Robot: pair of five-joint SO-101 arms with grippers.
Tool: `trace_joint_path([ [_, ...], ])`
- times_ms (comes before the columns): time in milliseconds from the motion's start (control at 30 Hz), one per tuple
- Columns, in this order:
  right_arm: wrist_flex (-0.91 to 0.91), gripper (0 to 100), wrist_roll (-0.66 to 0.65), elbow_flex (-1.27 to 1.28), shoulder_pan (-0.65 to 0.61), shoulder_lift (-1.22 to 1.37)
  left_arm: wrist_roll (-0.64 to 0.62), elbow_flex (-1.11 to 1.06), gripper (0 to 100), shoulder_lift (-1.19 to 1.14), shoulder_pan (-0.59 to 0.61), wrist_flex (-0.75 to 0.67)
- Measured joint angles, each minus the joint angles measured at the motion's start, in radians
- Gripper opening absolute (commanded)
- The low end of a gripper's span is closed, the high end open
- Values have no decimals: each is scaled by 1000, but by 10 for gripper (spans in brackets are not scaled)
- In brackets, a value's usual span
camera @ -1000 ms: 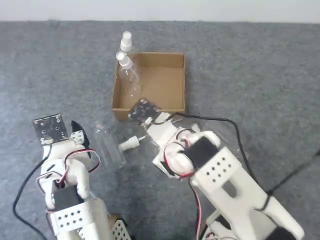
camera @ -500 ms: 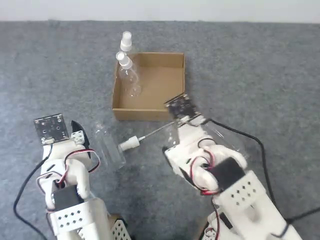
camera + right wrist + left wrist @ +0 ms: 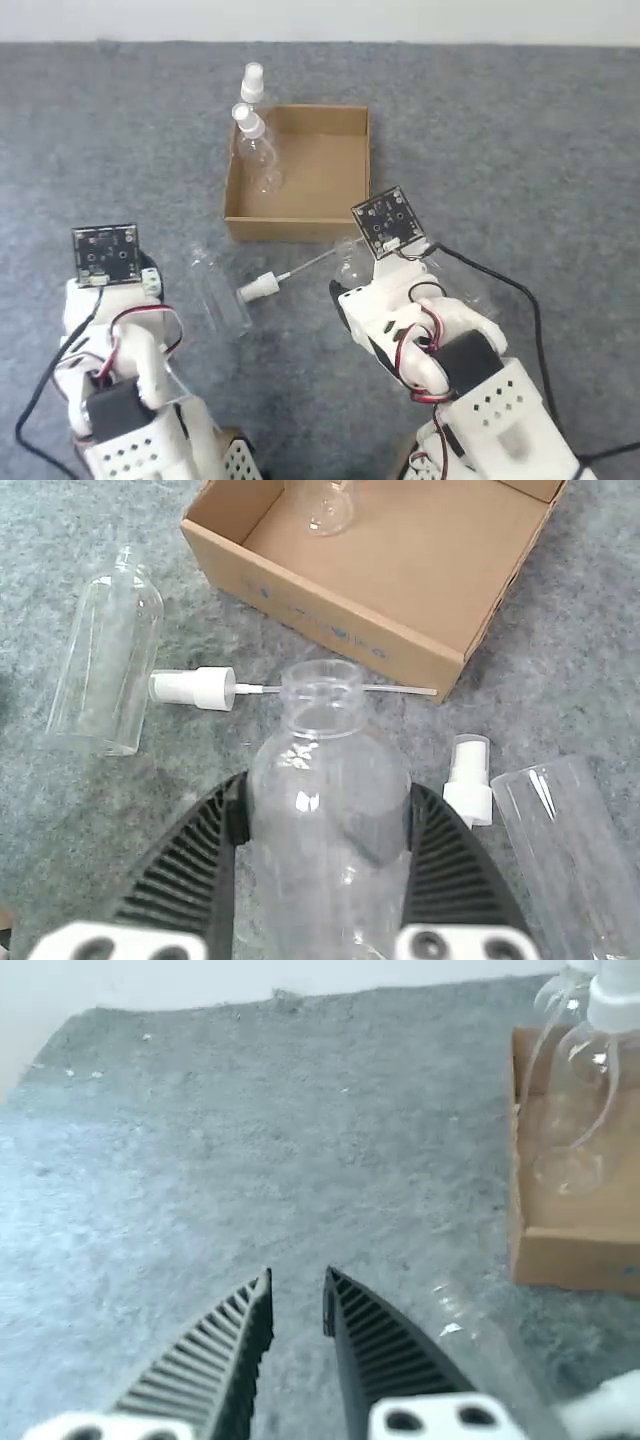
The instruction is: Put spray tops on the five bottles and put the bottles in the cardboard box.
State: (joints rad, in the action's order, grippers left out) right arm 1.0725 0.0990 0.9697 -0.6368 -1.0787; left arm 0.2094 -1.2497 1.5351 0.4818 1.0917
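My right gripper (image 3: pixel 328 798) is shut on a clear bottle (image 3: pixel 328 750) that has no top, its open neck pointing toward the cardboard box (image 3: pixel 300 215). In the high view this bottle (image 3: pixel 348 258) sits just in front of the box's near wall. A white spray top (image 3: pixel 258 287) with a long tube lies on the carpet beside another topless bottle (image 3: pixel 220 292). A second loose spray top (image 3: pixel 468 780) and a further lying bottle (image 3: pixel 548 830) are beside the held one. One capped bottle (image 3: pixel 256 150) leans inside the box; another (image 3: pixel 252 82) stands behind it. My left gripper (image 3: pixel 298 1288) hovers narrowly open over bare carpet.
Grey carpet covers the table. The box (image 3: pixel 400 570) is open-topped with room across its middle and right side. Cables trail from the right arm (image 3: pixel 470 370) toward the right edge. Carpet to the far left and far right is free.
The right arm has swung to the right, away from the spray top on the carpet. The left arm has drawn back slightly, its wrist now lower in the high view.
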Motion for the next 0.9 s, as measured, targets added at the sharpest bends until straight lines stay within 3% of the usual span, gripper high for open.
trace_joint_path([
  [133, 0, 80, 0, 0, 0, 0, 17, 78, 248, 3, 92, 121],
  [300, 0, 80, 0, 0, 0, 0, 25, 181, 196, 9, 152, 236],
  [600, 0, 80, 0, 0, 0, 0, 34, 229, 163, 8, 155, 282],
  [900, 0, 80, 0, 0, 0, 0, -12, 407, 163, -376, 164, 425],
])
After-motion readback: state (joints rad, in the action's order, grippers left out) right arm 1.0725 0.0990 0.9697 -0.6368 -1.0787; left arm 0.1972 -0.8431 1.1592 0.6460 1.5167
